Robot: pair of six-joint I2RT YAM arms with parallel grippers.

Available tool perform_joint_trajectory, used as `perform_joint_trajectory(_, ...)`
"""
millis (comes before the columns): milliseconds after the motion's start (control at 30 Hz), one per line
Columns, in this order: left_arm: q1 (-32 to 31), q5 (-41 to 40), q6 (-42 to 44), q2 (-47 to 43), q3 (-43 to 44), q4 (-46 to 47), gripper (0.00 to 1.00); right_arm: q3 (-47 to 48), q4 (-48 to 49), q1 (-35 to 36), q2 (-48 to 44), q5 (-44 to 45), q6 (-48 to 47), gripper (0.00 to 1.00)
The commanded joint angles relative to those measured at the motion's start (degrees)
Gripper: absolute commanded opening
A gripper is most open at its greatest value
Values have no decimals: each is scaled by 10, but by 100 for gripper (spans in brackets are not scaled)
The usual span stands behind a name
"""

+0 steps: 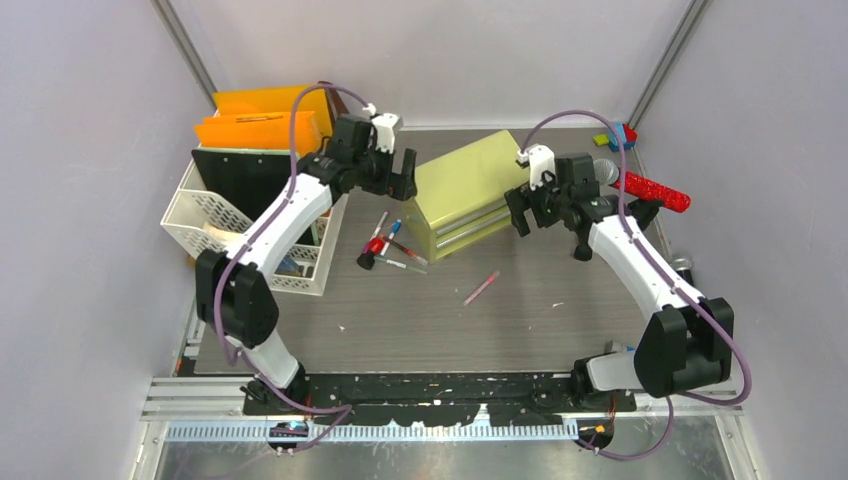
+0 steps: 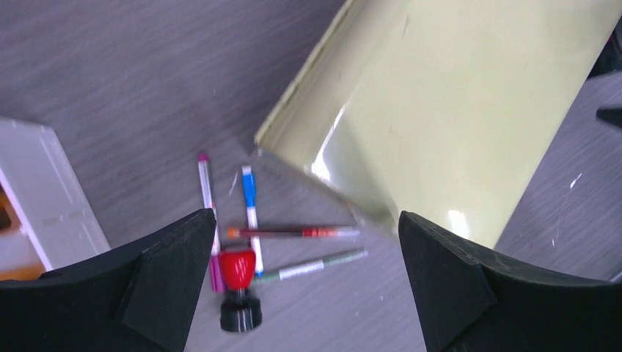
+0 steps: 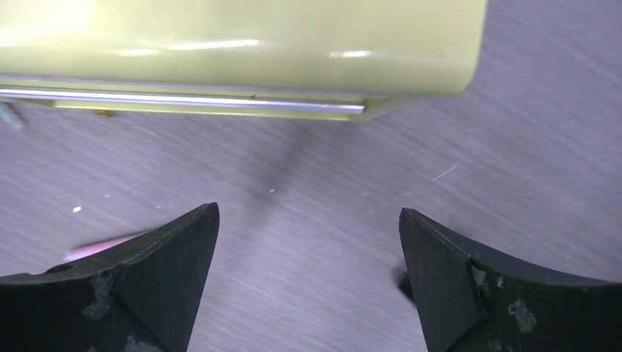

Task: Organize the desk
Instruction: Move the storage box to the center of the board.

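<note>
Left tool (image 1: pixel 398 182) and right tool (image 1: pixel 530 213) gape wide, empty — a careless sweep could scatter loose pens (image 1: pixel 390 245) across the desk (image 1: pixel 450 330).

My top view is bright, evenly lit from above. Both wrist feeds look smeared. White glare streaks the yellow-green cabinet (image 2: pixel 455 110) beyond my left fingers (image 2: pixel 147 293), and a dim shadow crosses the counter (image 3: pixel 308 242) ahead of the right fingers (image 3: pixel 455 286).
</note>
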Motion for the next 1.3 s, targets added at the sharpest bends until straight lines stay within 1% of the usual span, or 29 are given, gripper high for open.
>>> perform_joint_trajectory(0,1,-23,-19,-70,-62,23,100,64,5,1,34,44,-98,100)
perform_joint_trajectory(133,1,-38,-35,-124,-115,51,100,104,7,1,85,55,-148,100)
perform_joint_trajectory(267,1,-27,-67,-158,-168,99,100,145,8,1,144,51,-175,100)
perform_joint_trajectory(400,1,16,-99,-156,-189,129,100,182,3,1,193,45,-194,100)
perform_joint_trajectory(533,1,59,-143,-130,-198,162,100,178,19,1,203,14,-220,100)
perform_joint_trajectory(700,1,120,-215,-62,-173,194,100,155,29,1,189,-43,-253,100)
perform_joint_trajectory(833,-1,151,-251,-12,-136,190,100,127,39,1,164,-81,-260,99)
perform_joint_trajectory(967,-4,157,-246,27,-102,166,100,103,34,1,133,-128,-259,97)
perform_joint_trajectory(1100,-5,181,-228,68,-58,134,95,80,14,2,94,-193,-231,94)
perform_joint_trajectory(1267,-12,190,-180,117,2,85,94,20,10,14,19,-202,-192,92)
